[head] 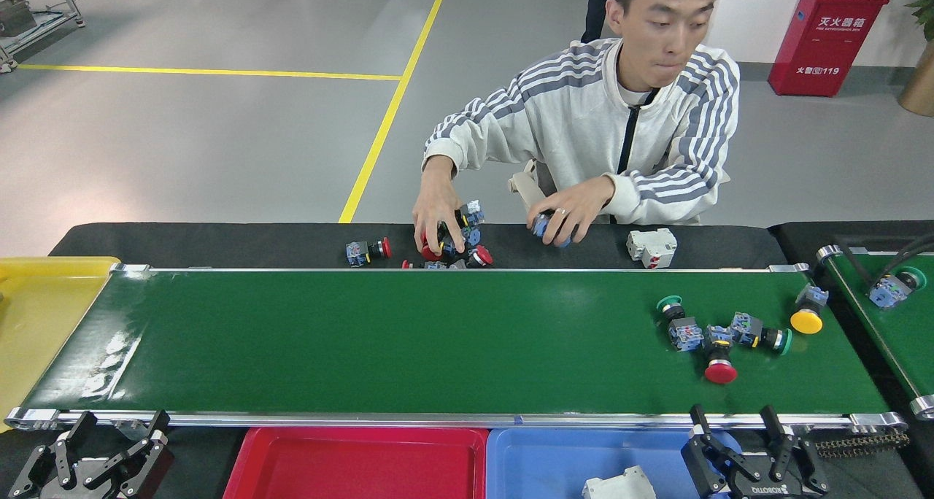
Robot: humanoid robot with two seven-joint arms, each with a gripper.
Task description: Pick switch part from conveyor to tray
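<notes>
Green conveyor (pixel 408 338) belt is shown carrying push-button switch parts (pixel 719 335) near its right end, a white switch part (pixel 616 484) lies in the blue tray (pixel 554 459), and the right gripper (pixel 737 430) and left gripper (pixel 109 441) are both seen open and empty.

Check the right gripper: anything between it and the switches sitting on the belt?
Nothing visible blocks it. The right gripper is open at the near rail, over the blue tray. The red-capped switch lies nearest, with bare belt between.
</notes>
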